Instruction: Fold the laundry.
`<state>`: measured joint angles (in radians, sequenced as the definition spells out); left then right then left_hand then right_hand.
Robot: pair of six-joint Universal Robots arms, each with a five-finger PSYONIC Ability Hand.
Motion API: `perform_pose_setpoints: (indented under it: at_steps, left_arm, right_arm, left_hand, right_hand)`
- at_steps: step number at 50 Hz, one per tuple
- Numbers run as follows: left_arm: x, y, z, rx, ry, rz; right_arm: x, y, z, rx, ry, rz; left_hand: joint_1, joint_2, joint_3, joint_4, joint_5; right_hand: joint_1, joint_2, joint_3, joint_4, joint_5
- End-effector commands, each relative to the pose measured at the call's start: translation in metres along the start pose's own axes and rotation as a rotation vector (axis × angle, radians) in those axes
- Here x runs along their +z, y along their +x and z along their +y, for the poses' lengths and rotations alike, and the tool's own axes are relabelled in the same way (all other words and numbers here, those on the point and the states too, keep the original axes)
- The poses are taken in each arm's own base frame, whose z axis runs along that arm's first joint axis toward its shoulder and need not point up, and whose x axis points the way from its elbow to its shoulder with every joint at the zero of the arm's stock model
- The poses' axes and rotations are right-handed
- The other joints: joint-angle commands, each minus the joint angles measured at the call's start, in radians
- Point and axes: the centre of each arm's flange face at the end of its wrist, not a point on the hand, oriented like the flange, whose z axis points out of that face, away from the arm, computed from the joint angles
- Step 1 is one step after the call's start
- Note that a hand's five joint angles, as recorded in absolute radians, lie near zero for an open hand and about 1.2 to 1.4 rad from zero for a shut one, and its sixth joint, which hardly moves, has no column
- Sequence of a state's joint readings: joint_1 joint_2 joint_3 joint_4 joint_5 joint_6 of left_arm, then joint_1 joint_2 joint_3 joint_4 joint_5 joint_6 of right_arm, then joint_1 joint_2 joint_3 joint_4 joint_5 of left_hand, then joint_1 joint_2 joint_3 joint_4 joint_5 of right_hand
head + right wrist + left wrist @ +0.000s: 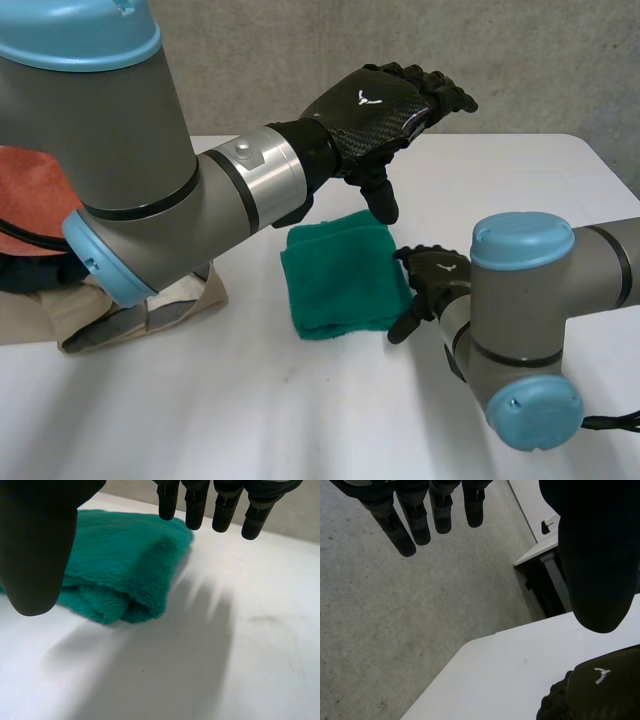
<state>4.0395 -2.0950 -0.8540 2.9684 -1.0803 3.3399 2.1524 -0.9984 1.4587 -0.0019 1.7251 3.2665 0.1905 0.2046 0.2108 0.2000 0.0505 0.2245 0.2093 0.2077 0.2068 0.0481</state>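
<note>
No legible words or numbers. A small white winged emblem (368,98) marks the back of my left hand (390,118); the same emblem is on my right hand (432,280).

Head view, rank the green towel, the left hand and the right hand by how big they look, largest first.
1. The left hand and the green towel: about alike; the hand is raised nearer the camera, so unranked.
2. The right hand: smallest, partly behind its own arm.

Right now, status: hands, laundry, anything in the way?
Left hand open, raised over the table. Right hand open beside the green towel. Towel folded, lying flat. Beige cloth heaped apart from it, nothing blocking.
</note>
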Motion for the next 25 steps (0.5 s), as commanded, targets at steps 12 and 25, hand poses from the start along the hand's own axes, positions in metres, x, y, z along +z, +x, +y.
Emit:
perform_pose_setpoints:
  at_steps: [12, 25]
  left_arm:
    - [-0.001, -0.001, 0.003, -0.010, -0.013, -0.003]
    - [-0.003, -0.006, 0.008, -0.015, -0.026, -0.013]
  right_arm:
    - [0.045, 0.002, 0.023, 0.130, -0.072, -0.001]
    - [0.055, -0.014, 0.010, 0.121, 0.002, -0.055]
  left_hand:
    - [-0.016, -0.030, -0.036, -0.025, -0.050]
    - [-0.016, -0.030, -0.036, -0.025, -0.050]
  right_hand:
    - [-0.050, -0.035, -0.033, -0.032, -0.048]
    - [-0.050, -0.035, -0.033, -0.032, -0.048]
